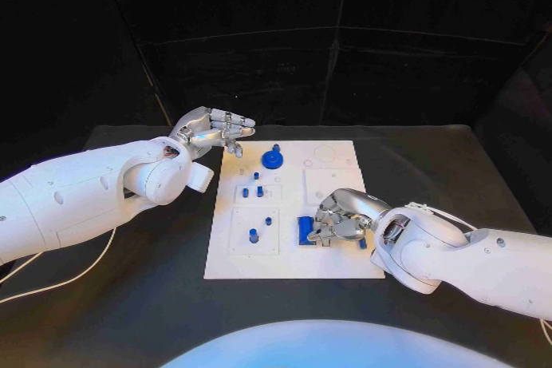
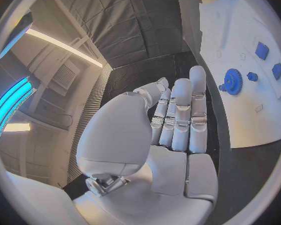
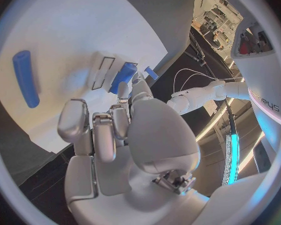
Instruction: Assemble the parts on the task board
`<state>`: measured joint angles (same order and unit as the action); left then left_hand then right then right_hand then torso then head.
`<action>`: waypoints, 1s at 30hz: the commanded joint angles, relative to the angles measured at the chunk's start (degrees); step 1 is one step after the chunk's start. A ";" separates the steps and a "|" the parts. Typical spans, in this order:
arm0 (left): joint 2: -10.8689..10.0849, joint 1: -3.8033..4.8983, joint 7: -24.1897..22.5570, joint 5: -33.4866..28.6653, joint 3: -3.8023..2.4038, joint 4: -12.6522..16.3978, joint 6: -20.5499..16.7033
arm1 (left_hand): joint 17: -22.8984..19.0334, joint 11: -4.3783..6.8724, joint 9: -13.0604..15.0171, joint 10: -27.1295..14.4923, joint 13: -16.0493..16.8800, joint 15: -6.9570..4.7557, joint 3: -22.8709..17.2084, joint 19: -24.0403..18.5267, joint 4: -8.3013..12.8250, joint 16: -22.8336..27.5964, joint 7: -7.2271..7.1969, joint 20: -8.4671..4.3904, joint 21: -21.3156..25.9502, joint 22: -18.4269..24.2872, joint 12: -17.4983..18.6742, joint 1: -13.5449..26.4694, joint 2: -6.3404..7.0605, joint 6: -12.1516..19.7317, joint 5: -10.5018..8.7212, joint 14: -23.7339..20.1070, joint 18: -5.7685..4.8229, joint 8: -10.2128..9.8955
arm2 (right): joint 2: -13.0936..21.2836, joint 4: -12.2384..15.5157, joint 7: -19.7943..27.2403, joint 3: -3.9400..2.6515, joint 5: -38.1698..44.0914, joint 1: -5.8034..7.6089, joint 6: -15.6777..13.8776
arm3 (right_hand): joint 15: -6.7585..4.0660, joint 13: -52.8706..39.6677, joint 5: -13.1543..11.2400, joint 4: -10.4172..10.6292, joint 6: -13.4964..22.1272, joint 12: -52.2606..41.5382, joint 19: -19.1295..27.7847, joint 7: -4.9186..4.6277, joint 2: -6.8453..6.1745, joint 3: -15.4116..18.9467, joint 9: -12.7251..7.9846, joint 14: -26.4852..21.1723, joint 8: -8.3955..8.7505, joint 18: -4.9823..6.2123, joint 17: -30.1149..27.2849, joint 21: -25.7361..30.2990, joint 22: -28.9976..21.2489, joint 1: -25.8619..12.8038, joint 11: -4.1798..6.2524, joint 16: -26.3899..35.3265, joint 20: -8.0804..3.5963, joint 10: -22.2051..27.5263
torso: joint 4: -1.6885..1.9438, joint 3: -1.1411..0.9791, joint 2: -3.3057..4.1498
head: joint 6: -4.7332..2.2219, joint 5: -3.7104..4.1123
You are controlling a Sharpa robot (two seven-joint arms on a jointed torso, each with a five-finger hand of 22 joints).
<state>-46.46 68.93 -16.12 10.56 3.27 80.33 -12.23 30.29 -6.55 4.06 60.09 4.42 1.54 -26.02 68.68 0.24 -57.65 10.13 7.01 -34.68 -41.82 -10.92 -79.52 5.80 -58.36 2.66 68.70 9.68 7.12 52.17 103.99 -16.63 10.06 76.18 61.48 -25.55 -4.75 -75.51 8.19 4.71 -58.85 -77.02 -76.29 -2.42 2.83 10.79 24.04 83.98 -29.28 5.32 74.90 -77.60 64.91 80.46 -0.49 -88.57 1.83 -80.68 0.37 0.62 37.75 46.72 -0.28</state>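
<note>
The white task board (image 1: 345,260) lies in the middle of the black table. A blue gear (image 1: 273,158) (image 2: 232,81) stands near its far edge, and several small blue pegs (image 1: 253,191) stand in its left half. My left hand (image 1: 213,130) (image 2: 178,115) hovers over the board's far left corner, fingers straight and side by side, holding nothing. My right hand (image 1: 341,215) (image 3: 115,130) is curled well above the board's near right part. Its thumb and a fingertip are above a blue block (image 1: 306,228) (image 3: 123,75) that stands beside a rectangular slot (image 3: 103,71).
A blue rod (image 3: 26,78) lies on the board close to my right hand, seen as a blue piece (image 1: 361,243) by the wrist. A cable (image 1: 69,276) runs over the table at the left. Black curtains close the back.
</note>
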 commanded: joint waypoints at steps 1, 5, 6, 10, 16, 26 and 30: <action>0.03 0.09 -0.25 -0.18 -0.05 0.05 0.35 | -0.09 -0.06 -0.08 -0.27 -0.08 -0.06 0.27 -0.42 -0.17 -0.40 0.15 -0.05 0.18 0.09 -0.26 0.55 0.04 0.34 0.12 -0.45 0.73 0.40 | -0.20 -0.20 -2.20 -0.02 2.34 0.06 -1.75 | -0.50 -3.37 0.05 -0.20 -0.11 -0.34 -0.25 0.50 0.75 -0.35 0.17 5.51 -0.34 -0.29 12.66 -0.34 0.19 0.88 2.51 -0.32 -0.43 -2.75 | 0.00 -0.01 -0.02 | 0.02 -0.07; 0.04 0.09 -0.23 -0.18 -0.05 0.04 0.37 | -0.09 -0.06 -0.08 -0.27 -0.08 -0.06 0.27 -0.42 -0.17 -0.40 0.15 -0.05 0.18 0.09 -0.26 0.55 0.04 0.34 0.12 -0.45 0.73 0.40 | -0.33 -0.38 -2.66 -0.02 2.60 0.06 -2.31 | -0.52 -3.39 0.11 -0.22 -0.10 -0.36 -0.27 0.52 0.83 -0.41 0.21 5.51 -0.39 -0.30 12.69 -0.35 0.21 0.90 2.54 -0.33 -0.45 -2.77 | 0.00 0.00 0.00 | 0.03 -0.08; 0.03 0.09 -0.22 -0.18 -0.05 0.03 0.37 | -0.09 -0.06 -0.08 -0.27 -0.08 -0.06 0.27 -0.42 -0.17 -0.40 0.15 -0.05 0.18 0.09 -0.26 0.55 0.04 0.34 0.12 -0.45 0.73 0.40 | -0.33 -0.40 -2.65 -0.02 2.63 0.06 -2.35 | -0.52 -3.39 0.11 -0.22 -0.10 -0.36 -0.27 0.52 0.83 -0.41 0.21 5.51 -0.39 -0.30 12.69 -0.35 0.21 0.90 2.54 -0.33 -0.45 -2.77 | 0.00 0.00 0.01 | 0.00 -0.06; 0.02 0.09 -0.21 -0.18 -0.05 0.01 0.38 | -0.09 -0.06 -0.08 -0.27 -0.08 -0.06 0.27 -0.42 -0.17 -0.40 0.15 -0.05 0.18 0.09 -0.26 0.55 0.04 0.34 0.12 -0.45 0.73 0.40 | 0.00 -0.22 -2.08 -0.02 2.52 0.06 -2.73 | -0.57 -3.32 0.27 -0.23 0.04 -0.26 -0.24 0.52 0.80 -0.38 0.32 5.49 -0.48 -0.29 12.58 -0.34 0.17 0.74 2.55 -0.28 -0.51 -2.73 | -0.02 0.00 -0.04 | -0.04 -0.06; 0.00 0.09 -0.18 -0.18 -0.04 -0.02 0.40 | -0.09 -0.06 -0.08 -0.27 -0.08 -0.06 0.27 -0.42 -0.17 -0.40 0.15 -0.05 0.18 0.09 -0.26 0.55 0.04 0.34 0.12 -0.45 0.73 0.40 | 1.82 0.56 -0.03 -0.03 1.04 0.07 -4.43 | -0.49 -2.89 0.46 0.03 0.78 0.32 0.05 0.24 0.22 0.08 0.46 5.43 -0.40 -0.22 12.31 -0.09 -0.30 -0.18 2.37 -0.15 -0.53 -2.39 | -0.04 0.00 -0.07 | -0.15 0.11; -0.09 0.09 -0.15 -0.18 -0.03 -0.05 0.34 | -0.09 -0.06 -0.08 -0.27 -0.08 -0.06 0.27 -0.42 -0.17 -0.40 0.15 -0.05 0.18 0.09 -0.26 0.55 0.04 0.34 0.12 -0.45 0.73 0.40 | 9.36 2.95 1.76 -0.02 -1.32 0.14 -6.22 | 1.18 0.47 3.37 1.87 5.10 4.70 2.04 -2.25 0.41 0.79 -1.48 4.95 4.15 0.35 10.25 1.72 -3.54 -3.09 0.29 0.87 0.76 0.35 | -0.10 0.09 -0.07 | -0.57 1.13; -0.08 0.09 -0.13 -0.18 -0.02 0.00 0.31 | -0.09 -0.06 -0.08 -0.27 -0.08 -0.06 0.27 -0.42 -0.17 -0.40 0.15 -0.05 0.18 0.09 -0.26 0.55 0.04 0.34 0.12 -0.45 0.73 0.40 | 12.58 3.59 -0.03 -0.01 0.08 0.16 -4.62 | 1.61 1.27 6.14 2.49 5.17 5.77 2.52 -2.74 -0.03 1.77 -2.42 4.81 5.79 0.52 9.70 2.25 -4.23 -3.95 -0.16 1.20 1.30 0.93 | -0.08 0.10 -0.08 | -0.82 1.96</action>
<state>-46.54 68.92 -16.08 10.56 3.29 80.23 -12.23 30.29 -6.55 4.06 60.09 4.42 1.54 -26.02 68.68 0.24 -57.66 10.13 7.01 -34.68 -41.82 -10.92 -79.52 5.80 -58.36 2.66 68.70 9.68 7.12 64.34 107.25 -16.10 10.05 75.81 61.55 -30.31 -3.47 -81.25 14.11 7.19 -53.75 -71.35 -74.10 -4.93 2.66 12.42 21.71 83.94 -23.67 5.32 74.94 -75.69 60.74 76.96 -0.68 -87.69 2.96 -80.06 0.28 0.69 37.67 46.04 1.24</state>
